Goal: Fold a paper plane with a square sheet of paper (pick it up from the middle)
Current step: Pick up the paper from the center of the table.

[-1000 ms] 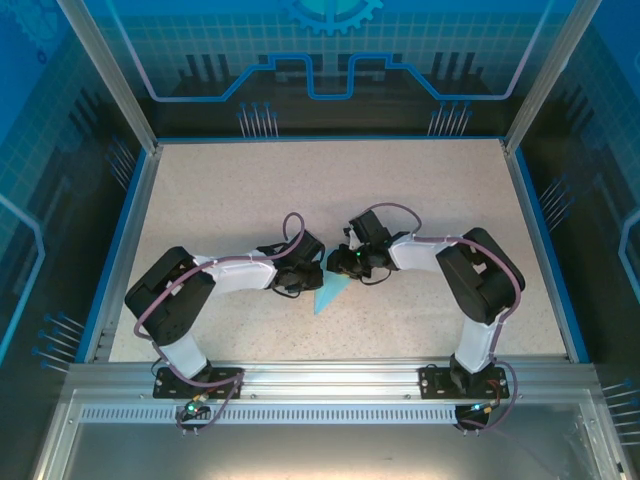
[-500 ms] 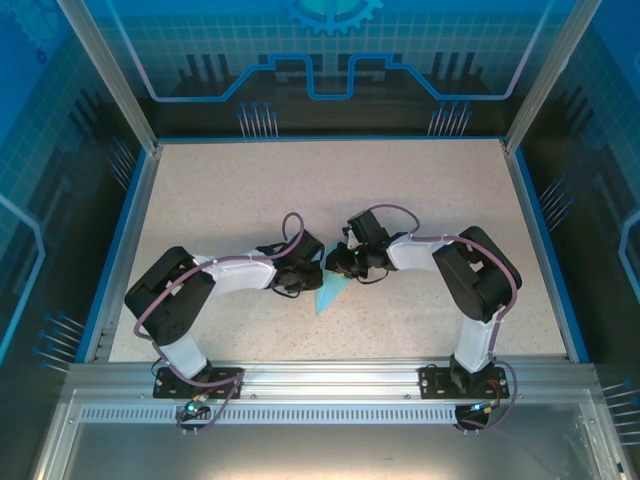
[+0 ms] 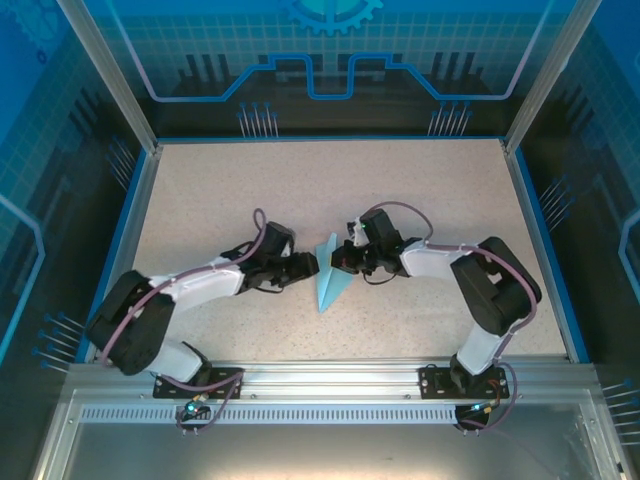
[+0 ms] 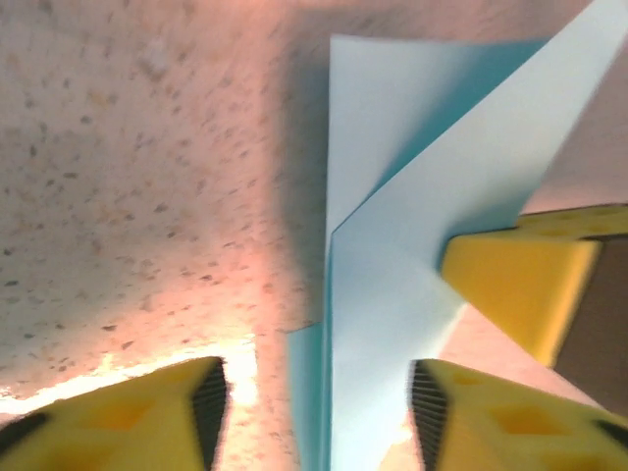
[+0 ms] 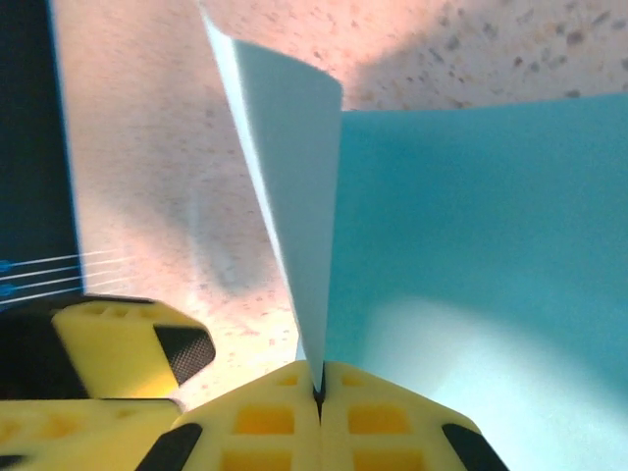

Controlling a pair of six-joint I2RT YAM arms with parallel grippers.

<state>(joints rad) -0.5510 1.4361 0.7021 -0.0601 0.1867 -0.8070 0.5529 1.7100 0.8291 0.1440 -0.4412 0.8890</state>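
Right gripper [image 5: 319, 394] jaws are pinched shut on an upright fold of the light-blue paper plane [image 3: 329, 284]. The left gripper [image 4: 319, 402], just beside the plane, has its jaws apart astride the paper's edge. Open speckled desk [image 3: 220, 190] runs from the plane out to the blue rim [image 3: 330, 140]. The plane's slim point faces the arm bases.

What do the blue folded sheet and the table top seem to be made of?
The blue folded sheet looks like thin matte paper: it holds sharp creases and one flap stands up. The table top seems a hard speckled beige laminate or stone-like board; which one cannot be told.
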